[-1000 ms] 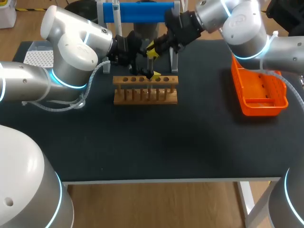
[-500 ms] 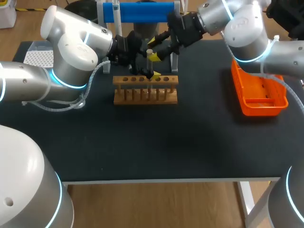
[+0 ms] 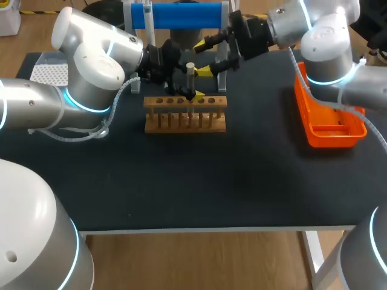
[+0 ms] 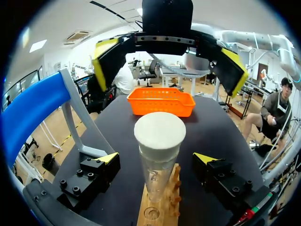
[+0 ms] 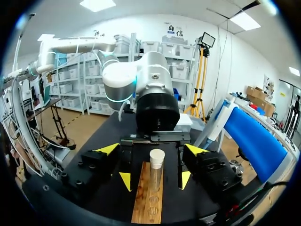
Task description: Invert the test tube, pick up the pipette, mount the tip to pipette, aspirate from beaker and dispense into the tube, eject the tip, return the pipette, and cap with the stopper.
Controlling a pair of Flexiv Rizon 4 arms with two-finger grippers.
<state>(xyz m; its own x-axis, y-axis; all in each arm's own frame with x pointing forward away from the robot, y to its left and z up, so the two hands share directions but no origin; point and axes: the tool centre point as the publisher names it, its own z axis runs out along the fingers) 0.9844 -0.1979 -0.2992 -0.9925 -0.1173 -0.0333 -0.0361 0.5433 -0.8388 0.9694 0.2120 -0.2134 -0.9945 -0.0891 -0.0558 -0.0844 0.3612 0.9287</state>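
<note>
I am watching the test tube [image 4: 157, 181], which is standing upright in a hole near the middle of the wooden rack [image 5: 146, 202]. The white stopper [image 4: 160, 131] is sitting in the tube's mouth, and the glass below it is looking clear.

My left end effector [image 4: 157, 160] is sitting low around the tube, with one yellow-tipped finger on each side. In both wrist views a gap is showing between each finger and the glass, so it is standing fully open and gripping nothing.

My right end effector [image 5: 152, 149] is hanging higher, on the far right side of the tube and about level with the stopper. Its fingers are spread wide and touching nothing. In the head view its nearer yellow tip is lying just beside the stoppered top, apart from it. From the left wrist view I am seeing those two fingers splayed well above and beyond the tube.

The rack is resting on the black desk [image 3: 181, 181], toward the far edge. The orange basket [image 4: 162, 101] is sitting at the desk's right side, well apart from the rack, with my right arm passing above its far end. A blue cylinder [image 3: 181, 15] on a grey stand is standing behind the rack. A white perforated tray [image 3: 48, 74] is lying at the far left corner, behind my left arm.
</note>
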